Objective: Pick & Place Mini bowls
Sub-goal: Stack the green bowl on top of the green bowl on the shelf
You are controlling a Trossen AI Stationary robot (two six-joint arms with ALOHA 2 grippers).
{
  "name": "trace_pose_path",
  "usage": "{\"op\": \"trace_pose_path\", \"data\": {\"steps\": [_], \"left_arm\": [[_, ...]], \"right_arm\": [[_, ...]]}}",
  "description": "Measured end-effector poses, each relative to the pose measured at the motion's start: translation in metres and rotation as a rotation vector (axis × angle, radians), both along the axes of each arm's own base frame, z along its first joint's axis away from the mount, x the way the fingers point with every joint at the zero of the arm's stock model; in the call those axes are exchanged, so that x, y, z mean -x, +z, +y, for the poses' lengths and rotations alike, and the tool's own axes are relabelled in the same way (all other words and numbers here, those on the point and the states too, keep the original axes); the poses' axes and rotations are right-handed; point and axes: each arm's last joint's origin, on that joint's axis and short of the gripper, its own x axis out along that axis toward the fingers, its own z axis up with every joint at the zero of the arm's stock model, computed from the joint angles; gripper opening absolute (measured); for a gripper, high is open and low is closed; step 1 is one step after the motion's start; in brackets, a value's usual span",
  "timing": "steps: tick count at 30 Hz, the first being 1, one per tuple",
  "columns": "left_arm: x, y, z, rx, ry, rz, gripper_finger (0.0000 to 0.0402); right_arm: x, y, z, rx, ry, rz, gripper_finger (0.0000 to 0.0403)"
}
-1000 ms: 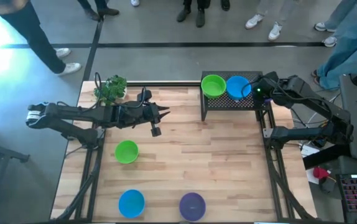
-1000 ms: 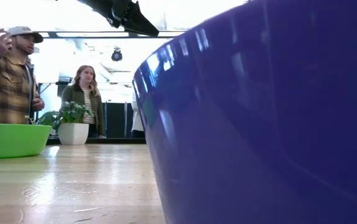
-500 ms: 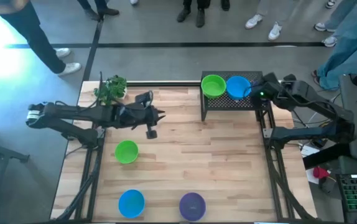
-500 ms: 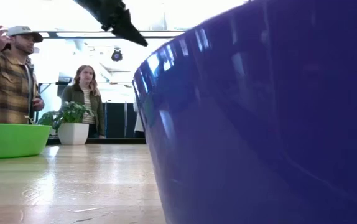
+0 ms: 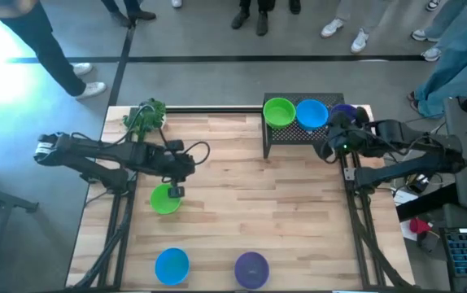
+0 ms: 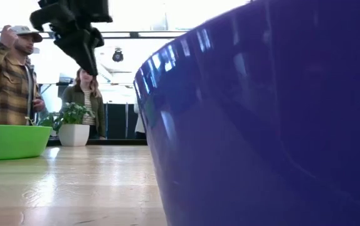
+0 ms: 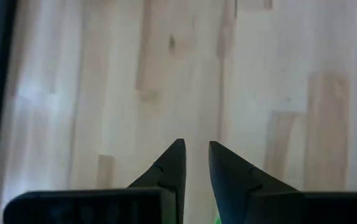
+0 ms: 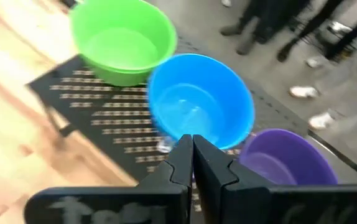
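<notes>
Three mini bowls stand in a row on the black mesh rack [image 5: 298, 134] at the table's far right: green [image 5: 279, 112], blue [image 5: 312, 114] and purple [image 5: 345, 112]. Three more rest on the wood: green [image 5: 163, 201], blue [image 5: 172, 265] and purple [image 5: 251, 269]; this purple one fills the low view [image 6: 261, 119]. My left gripper [image 5: 176, 191] points down well above the table, just beyond the green bowl's far right rim, narrowly open [image 7: 195, 149], touching nothing. My right gripper [image 5: 329, 149] is shut [image 8: 193, 142], empty, and hovers at the rack's near right side.
A small leafy plant [image 5: 144, 116] in a white pot sits at the far left corner. Bare wood lies across the table's middle [image 5: 250, 203]. People stand beyond the far edge [image 6: 7, 75].
My left gripper has swung from the table's middle toward the left and near edge and tipped to point down beside the green bowl. My right gripper has shifted toward the left and near edge, and the purple bowl on the rack now partly shows.
</notes>
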Motion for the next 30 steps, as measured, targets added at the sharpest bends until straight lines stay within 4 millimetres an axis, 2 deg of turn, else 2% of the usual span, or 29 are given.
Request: {"op": "trace_pose_path", "data": {"steps": [5,15,23,30], "left_arm": [[0.004,-0.012,-0.002,0.064,-0.055,0.060,0.0064],[0.021,-0.062,-0.003,0.127,-0.102,0.242,0.0064],[0.027,-0.079,-0.002,0.125,-0.097,0.278,0.0064],[0.022,-0.086,-0.003,0.122,-0.103,0.283,0.0064]], "right_arm": [[-0.005,-0.002,0.011,0.000,0.077,-0.022,0.0008],[-0.009,-0.001,0.018,-0.008,0.130,-0.060,0.0008],[-0.011,0.000,0.018,-0.007,0.131,-0.084,0.0008],[-0.011,0.000,0.018,-0.007,0.130,-0.086,0.0008]]}}
